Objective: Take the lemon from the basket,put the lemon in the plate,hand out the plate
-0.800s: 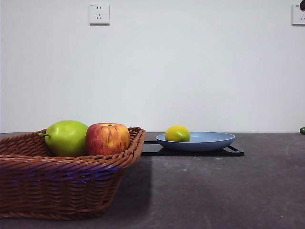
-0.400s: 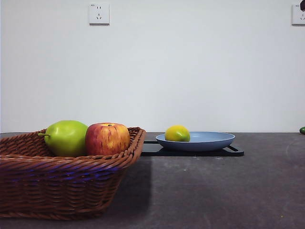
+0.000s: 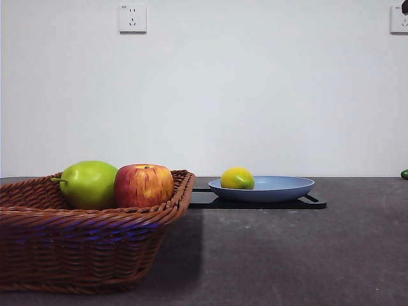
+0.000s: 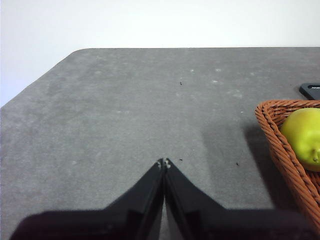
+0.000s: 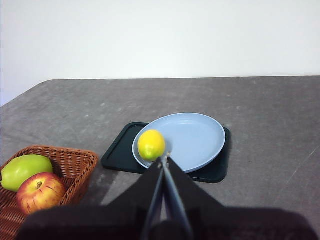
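1. Lemon (image 5: 151, 145) lying in plate (image 5: 192, 140), hard against the rim on the basket side; off-centre, so likely to be rolling if the plate gets tipped in lifting.
2. Plate sitting on black tray (image 5: 125, 152), rim reaching out over its far edge; raised slightly off desk (image 3: 287, 255), leaving the rim reachable for a pinch from the side or from above.
3. Basket (image 3: 95, 248) standing just beside the tray, apart from it; holding only a green pear-like fruit (image 3: 89, 183) and red apple (image 3: 144, 185), touching each other. Fetching step judged done; handing out the plate judged remaining.
4. Right claw (image 5: 164, 159) hanging above the desk short of the plate, pinched fully together, holding nothing; pointing roughly at the lemon's side of the plate. Needing to be opening before any grip on the rim.
5. Left claw (image 4: 164, 162) hovering over bare desk beside the basket's outer corner, also pinched together and empty; judged waiting.
6. Obstacles: nothing lying between right claw and plate. Lemon crowding the near rim, so gripping there risking a knock; bare far rim looking safer. Basket's flared wall standing close on one side of the tray.
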